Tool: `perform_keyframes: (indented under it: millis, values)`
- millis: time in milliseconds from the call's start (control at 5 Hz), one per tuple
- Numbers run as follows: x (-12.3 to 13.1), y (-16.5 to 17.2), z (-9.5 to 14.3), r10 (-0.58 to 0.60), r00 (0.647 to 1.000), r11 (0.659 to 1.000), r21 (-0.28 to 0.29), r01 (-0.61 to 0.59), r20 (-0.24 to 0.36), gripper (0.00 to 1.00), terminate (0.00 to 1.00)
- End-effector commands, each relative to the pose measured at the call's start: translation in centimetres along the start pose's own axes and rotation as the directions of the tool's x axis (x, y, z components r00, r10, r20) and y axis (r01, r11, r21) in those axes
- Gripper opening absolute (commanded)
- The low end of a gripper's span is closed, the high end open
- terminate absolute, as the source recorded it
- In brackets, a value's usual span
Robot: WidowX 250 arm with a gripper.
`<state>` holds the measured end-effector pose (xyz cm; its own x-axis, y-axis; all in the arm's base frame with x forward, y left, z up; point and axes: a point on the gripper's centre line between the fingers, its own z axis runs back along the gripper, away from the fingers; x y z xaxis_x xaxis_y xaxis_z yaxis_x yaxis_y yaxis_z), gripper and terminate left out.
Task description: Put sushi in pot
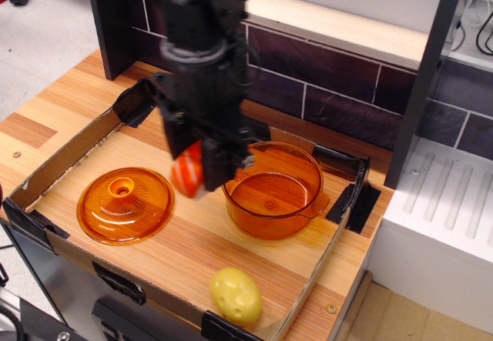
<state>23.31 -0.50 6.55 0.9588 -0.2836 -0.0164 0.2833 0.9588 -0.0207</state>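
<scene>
Pinching the striped orange-red toy sushi [189, 172], black gripper [202, 173] hangs beside the translucent orange plastic pot's [273, 189] rim, presumably for release inside.

Striped orange-red sushi [189, 173] held aloft, just left of empty translucent orange pot [273, 191], upright.

no readable text, no labels, no numbers
</scene>
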Motion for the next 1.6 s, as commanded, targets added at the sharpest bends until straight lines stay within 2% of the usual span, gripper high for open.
perform_keyframes:
  millis: [0, 400, 800, 1000, 1200, 1400]
  values:
    - [5.0, -0.7, 1.0, 0.029, 0.999, 0.999, -0.022, -0.029, 0.013, 0.00, 0.00]
    - [5.7, -1.2, -1.0, 0.015, 0.999, 1.000, -0.004, -0.015, -0.028, 0.00, 0.00]
    - [4.1, -1.4, -1.4, -0.011, 1.000, 1.000, 0.008, 0.011, -0.005, 0.00, 0.00]
    - [3.6, -1.3, -2.7, -0.014, 1.000, 0.999, 0.036, 0.015, -0.028, 0.00, 0.00]
    - [3.3, -1.2, -3.1, 0.004, 0.999, 0.999, 0.051, -0.002, -0.038, 1.00, 0.00]
    - [3.2, -1.1, -3.0, -0.005, 0.999, 0.998, 0.059, 0.007, -0.038, 1.00, 0.00]
